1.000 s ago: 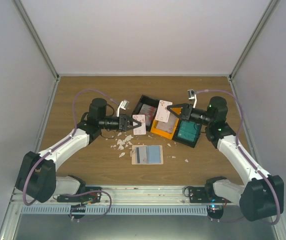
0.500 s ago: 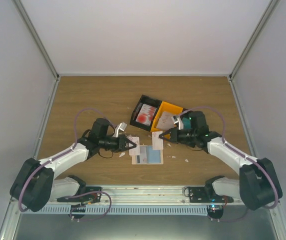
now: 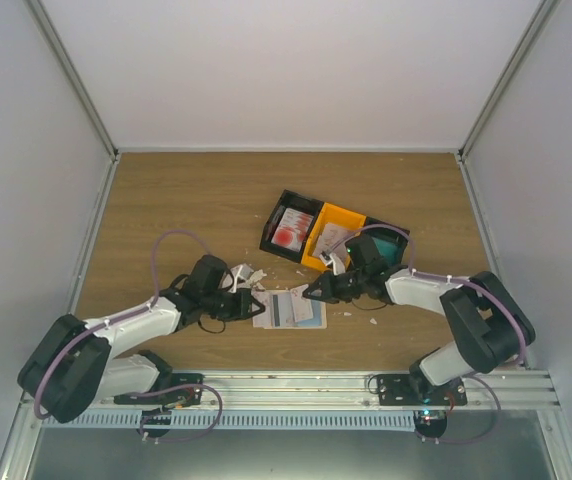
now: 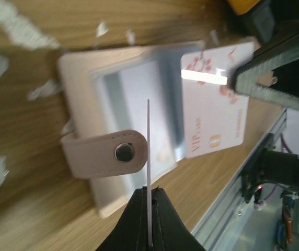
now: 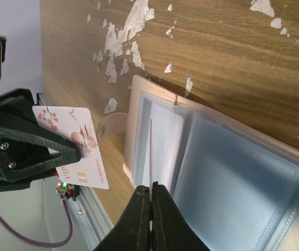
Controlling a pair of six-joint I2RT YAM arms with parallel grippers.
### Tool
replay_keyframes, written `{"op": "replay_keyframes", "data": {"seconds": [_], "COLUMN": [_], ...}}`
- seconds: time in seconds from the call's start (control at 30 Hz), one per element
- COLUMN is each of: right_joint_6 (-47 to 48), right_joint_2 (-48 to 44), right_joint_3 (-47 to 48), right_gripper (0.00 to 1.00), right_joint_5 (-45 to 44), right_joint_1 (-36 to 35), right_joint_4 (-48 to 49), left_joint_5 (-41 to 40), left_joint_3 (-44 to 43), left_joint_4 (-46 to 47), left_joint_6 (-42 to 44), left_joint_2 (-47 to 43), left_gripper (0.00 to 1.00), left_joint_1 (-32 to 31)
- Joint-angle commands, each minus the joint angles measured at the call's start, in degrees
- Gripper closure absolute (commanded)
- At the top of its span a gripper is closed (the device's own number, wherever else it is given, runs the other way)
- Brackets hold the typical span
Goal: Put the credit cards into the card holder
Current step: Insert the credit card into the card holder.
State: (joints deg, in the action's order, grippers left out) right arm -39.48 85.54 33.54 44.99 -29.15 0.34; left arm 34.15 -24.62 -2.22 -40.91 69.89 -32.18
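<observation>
Wooden desk (image 3: 186, 200) is carrying the open card holder (image 4: 75, 83), long axis running left-right | left tool (image 4: 148, 194) is clenching a white VIP card (image 5: 84, 130) at its left end | right tool (image 5: 151, 189) is clenching a second VIP card (image 4: 215, 115) at its right end | both seeming equally near

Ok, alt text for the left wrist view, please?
The left hand pinches a thin card edge-on, pointed at the open beige card holder. Opposite, the right hand holds a white VIP card with red blossoms at the holder's far side.
</observation>
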Motion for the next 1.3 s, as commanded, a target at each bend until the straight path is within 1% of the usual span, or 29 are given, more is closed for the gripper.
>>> {"op": "replay_keyframes", "data": {"seconds": [0.0,0.2,0.43,0.63,0.83,1.03,1.13,1.27], "right_joint_6": [-1.27,-3.79,-8.15,-11.98,-16.3,-16.52,-16.14,-16.05], "right_joint_2": [1.75,2.91,7.86,10.47,9.48,9.84,8.3,8.33], "right_joint_3": [0.38,-1.47,-2.47,-3.24,-4.67,-5.27,-5.42,-5.15], "right_gripper": [1.0,1.0,1.0,0.99,0.99,0.99,0.99,1.0], "right_joint_5": [-3.92,-5.32,-0.19,3.3,0.62,-2.22,-3.88,-3.75], "right_joint_1": [-1.33,-1.45,-1.48,-1.45,-1.53,-1.72,-1.69,-1.98], "right_joint_4": [3.48,6.14,12.57,15.61,15.58,13.99,13.01,12.81], "left_joint_5": [-6.25,-8.71,-10.01,-8.2,-6.42,-3.83,-3.31,-2.7], "left_joint_3": [3.57,6.78,7.22,6.97,6.95,6.45,6.08,5.78], "left_joint_4": [-1.55,-1.67,-1.83,-0.4,0.01,0.07,-0.27,0.05], "left_joint_6": [0.12,-1.06,-0.98,-0.41,0.0,1.71,2.58,3.23], "left_joint_2": [-4.62,-6.31,-4.55,-1.34,-0.21,-0.64,-0.5,1.21], "left_gripper": [1.0,1.0,1.0,1.0,1.0,1.0,1.0,1.0], "left_joint_1": [-0.61,-0.66,-0.64,-0.65,-0.69,-0.69,-0.69,-0.69]}}
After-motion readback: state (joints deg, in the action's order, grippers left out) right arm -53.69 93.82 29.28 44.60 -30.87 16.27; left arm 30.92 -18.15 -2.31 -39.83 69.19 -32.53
